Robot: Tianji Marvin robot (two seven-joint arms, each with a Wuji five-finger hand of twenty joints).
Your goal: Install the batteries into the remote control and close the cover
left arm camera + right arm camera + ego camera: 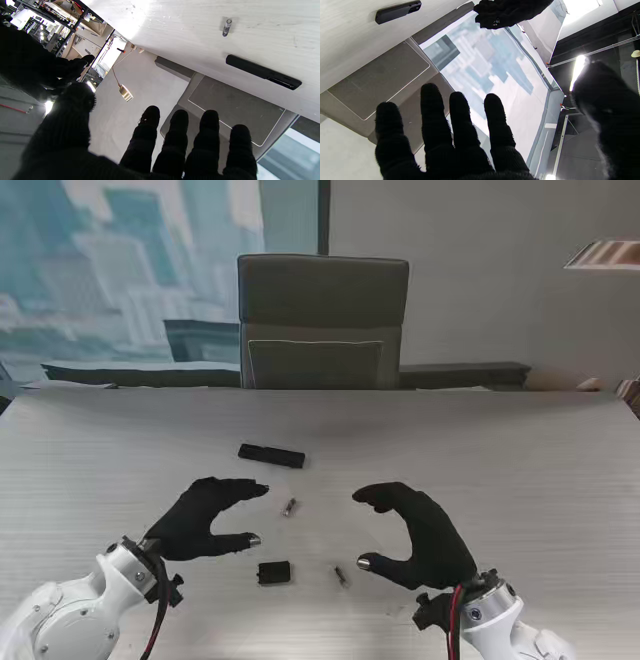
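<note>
The left hand (205,517) and the right hand (418,537) hover over the pale counter (520,470) with fingers (205,140) spread apart, and both hold nothing. The black remote control (271,455) lies far from me, a little left of centre. One battery (289,507) lies between the two hands. A second battery (341,576) lies nearer to me, just right of the small black cover (274,572). All four things lie apart from each other.
</note>
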